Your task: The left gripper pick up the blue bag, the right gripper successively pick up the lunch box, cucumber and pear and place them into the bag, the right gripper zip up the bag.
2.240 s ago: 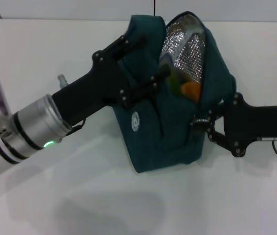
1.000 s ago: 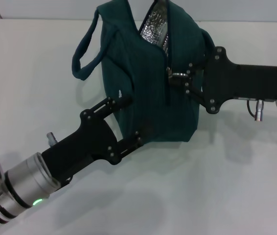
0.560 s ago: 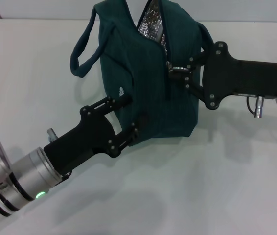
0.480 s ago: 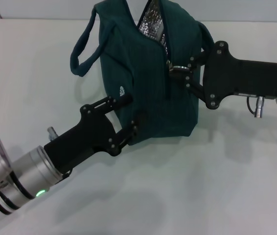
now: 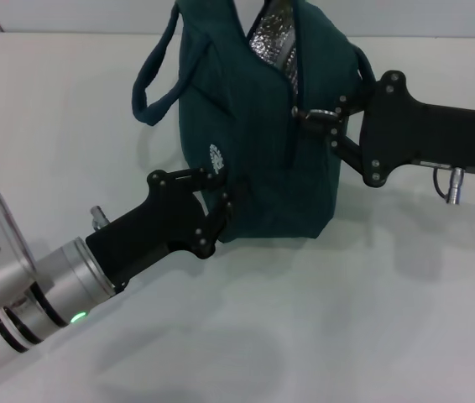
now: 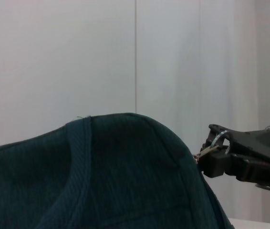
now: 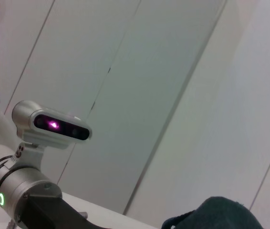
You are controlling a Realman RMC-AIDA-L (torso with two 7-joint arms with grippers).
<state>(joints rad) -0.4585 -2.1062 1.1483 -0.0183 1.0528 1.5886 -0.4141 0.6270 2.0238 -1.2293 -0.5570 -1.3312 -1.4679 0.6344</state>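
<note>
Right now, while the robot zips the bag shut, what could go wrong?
The right tool grips only the small metal zipper ring, so it might slip off. The left tool is closing on just the blue bag fabric low on its side; a hard pull could tip or drag it. The top still gapes, showing silver lining.

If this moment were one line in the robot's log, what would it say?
step: zipping | left gripper: jaws closing on blue bag | right gripper: jaws shut on zipper ring pull | zipper: partly open at top
</note>
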